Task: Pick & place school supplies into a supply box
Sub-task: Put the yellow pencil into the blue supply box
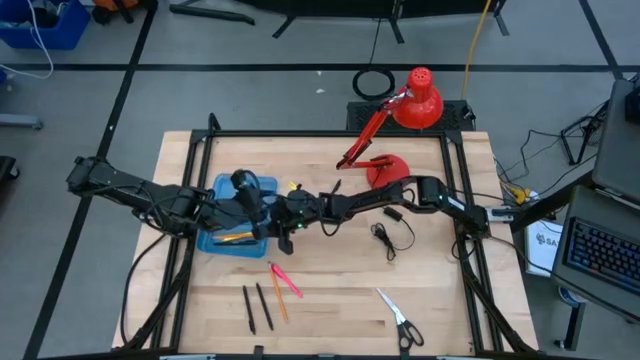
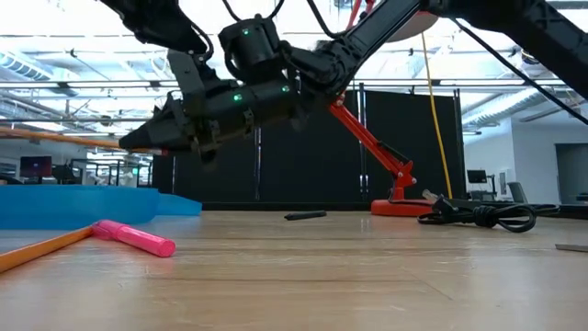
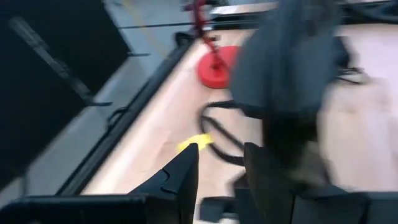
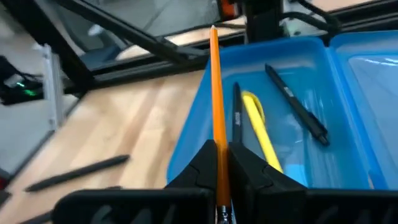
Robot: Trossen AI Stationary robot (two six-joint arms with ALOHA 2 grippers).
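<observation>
The supply box (image 4: 190,127), a blue translucent case, lies open on the table's left half (image 1: 210,243). It holds black pens (image 4: 298,112) and a yellow marker (image 4: 261,134). My right gripper (image 4: 221,154) reaches in from the table's right, shut on an orange pencil (image 4: 214,93) over the box's edge. My left gripper (image 3: 221,173) hovers open above the box (image 1: 262,205), with nothing between its fingers. A pink marker (image 1: 285,280), an orange pencil (image 1: 279,303), two black pens (image 1: 255,306) and scissors (image 1: 400,318) lie flat on the near part of the table. My right gripper pinches the orange pencil between its two fingers near one end (image 4: 219,163). The fingers come nearly level from the table's right and lie along the pencil. Most of the pencil sticks out ahead of the fingertips, lifted clear above the box.
A red desk lamp (image 1: 415,100) stands at the far right with its base (image 1: 385,170) on the table. A black cable (image 1: 385,235) lies coiled right of centre. A small yellow item (image 1: 293,187) lies just right of the box. Bare wood shows at the near right.
</observation>
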